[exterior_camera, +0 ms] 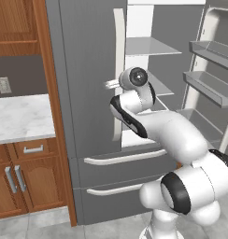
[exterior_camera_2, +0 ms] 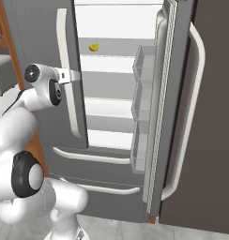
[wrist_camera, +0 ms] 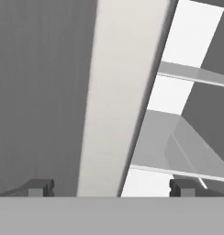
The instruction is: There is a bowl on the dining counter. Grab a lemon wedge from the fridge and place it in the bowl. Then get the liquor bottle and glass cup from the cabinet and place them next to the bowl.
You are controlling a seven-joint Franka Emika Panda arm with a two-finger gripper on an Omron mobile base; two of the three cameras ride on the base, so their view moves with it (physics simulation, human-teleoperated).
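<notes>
We are at the fridge (exterior_camera_2: 41, 42) with its right door swung wide and its left door closed. The lemon wedge (exterior_camera_2: 94, 47) sits on an upper white shelf inside, small and yellow, toward the left of the opening.

Our gripper (wrist_camera: 111, 187) is spread fully wide and holds nothing. In the hand view its 2 fingertips (wrist_camera: 39, 187) straddle the long white handle (wrist_camera: 120, 92) of the closed left door, so the hand is aimed at the door front, not at the shelves. The right base view shows the hand beside that handle and below the level of the wedge.

To fetch the wedge well, we judge that we should first pull clear of the handle, then lift and swing right into the open compartment. We should come in level above the shelf, centre the jaws on the wedge and close gently, since so small a piece could slip aside.
</notes>
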